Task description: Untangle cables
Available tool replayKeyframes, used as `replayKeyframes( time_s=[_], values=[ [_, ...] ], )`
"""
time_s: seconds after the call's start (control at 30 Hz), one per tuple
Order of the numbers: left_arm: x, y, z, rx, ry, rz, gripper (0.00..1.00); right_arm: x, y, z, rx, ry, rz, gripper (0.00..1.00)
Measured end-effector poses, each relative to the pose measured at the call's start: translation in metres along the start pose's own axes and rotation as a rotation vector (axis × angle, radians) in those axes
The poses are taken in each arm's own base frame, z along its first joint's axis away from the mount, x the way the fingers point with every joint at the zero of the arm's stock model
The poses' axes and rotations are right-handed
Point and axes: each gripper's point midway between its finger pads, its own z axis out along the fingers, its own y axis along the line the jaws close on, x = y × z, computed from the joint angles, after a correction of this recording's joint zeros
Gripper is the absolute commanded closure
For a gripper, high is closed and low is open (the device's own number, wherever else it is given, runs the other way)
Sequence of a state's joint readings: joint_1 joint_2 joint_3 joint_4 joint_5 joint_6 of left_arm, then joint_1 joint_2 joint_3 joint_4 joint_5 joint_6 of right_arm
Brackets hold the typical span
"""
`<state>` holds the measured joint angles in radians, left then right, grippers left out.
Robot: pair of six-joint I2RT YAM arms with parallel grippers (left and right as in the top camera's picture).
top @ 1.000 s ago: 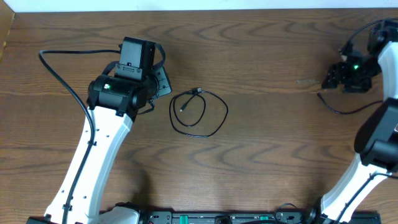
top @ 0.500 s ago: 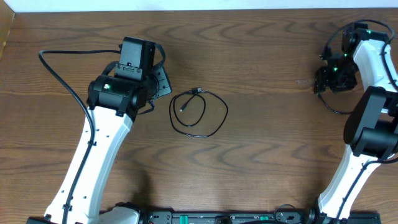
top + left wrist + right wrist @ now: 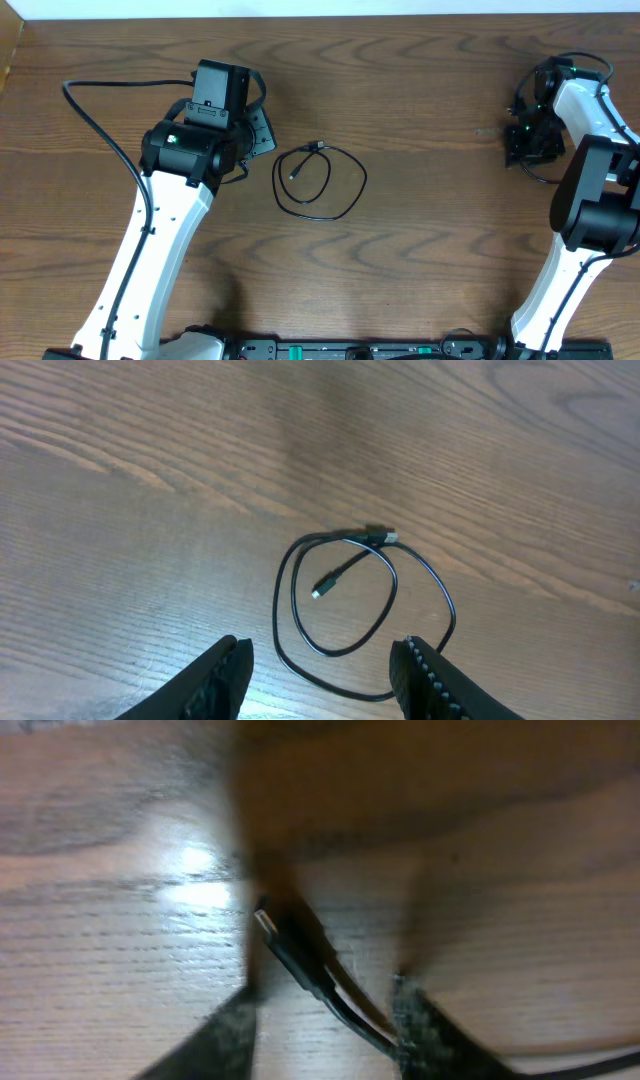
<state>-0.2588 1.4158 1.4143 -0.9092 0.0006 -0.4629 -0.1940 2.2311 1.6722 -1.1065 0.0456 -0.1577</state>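
— What sort of place am I in?
— A robotics lab bench, I'd say. My left arm (image 3: pixel 160 240) and right arm (image 3: pixel 585 200), white-shelled with black joints, stand at either end of a black rail (image 3: pixel 330 351) along the near edge of the wood-grain table (image 3: pixel 430 230).
— Anything more?
— A green status light (image 3: pixel 172 139) glows on my left arm, and a pale strip (image 3: pixel 300 8) runs past the table's far edge.

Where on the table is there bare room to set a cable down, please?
The broad stretch of table between the coiled black cable and the right gripper is free. It is crowded where the left gripper sits beside that cable, and where the right gripper straddles a second cable.
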Motion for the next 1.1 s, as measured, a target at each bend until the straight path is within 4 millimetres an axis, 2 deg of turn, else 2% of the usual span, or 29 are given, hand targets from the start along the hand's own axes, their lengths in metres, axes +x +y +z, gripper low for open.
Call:
replayKeyframes(
  time_s=[0.07,0.13,0.4,0.63,0.73,0.8,0.83,0.97,1.0,1.1],
  values=[
    [0.0,0.0,0.0,0.0,0.0,0.0,0.5,0.001,0.0,0.0,0.003,0.005,0.014,0.89],
    [0.0,0.0,0.0,0.0,0.0,0.0,0.5,0.004,-0.001,0.0,0.008,0.017,0.031,0.99],
    [0.0,0.0,0.0,0.0,0.0,0.0,0.5,0.014,0.01,0.001,-0.054,0.055,0.078,0.99],
    [0.0,0.0,0.0,0.0,0.0,0.0,0.5,0.008,0.04,-0.004,-0.227,0.023,0.092,0.99],
    [0.0,0.0,0.0,0.0,0.0,0.0,0.5,0.001,0.045,-0.016,-0.269,-0.032,0.117,0.99],
    [0.0,0.0,0.0,-0.001,0.001,0.0,0.5,-0.008,0.043,-0.036,-0.289,-0.107,0.132,0.99],
    [0.0,0.0,0.0,-0.001,0.001,0.0,0.5,-0.014,0.041,-0.052,-0.3,-0.163,0.142,0.99],
    [0.001,0.0,0.0,-0.001,0.002,0.0,0.5,-0.029,0.021,-0.132,-0.32,-0.424,0.212,0.99],
    [0.001,0.0,0.0,-0.002,0.003,0.0,0.5,-0.029,0.014,-0.154,-0.323,-0.488,0.237,0.99],
    [0.001,0.0,0.0,-0.002,0.003,0.0,0.5,-0.022,-0.008,-0.198,-0.321,-0.614,0.322,0.99]
  ],
)
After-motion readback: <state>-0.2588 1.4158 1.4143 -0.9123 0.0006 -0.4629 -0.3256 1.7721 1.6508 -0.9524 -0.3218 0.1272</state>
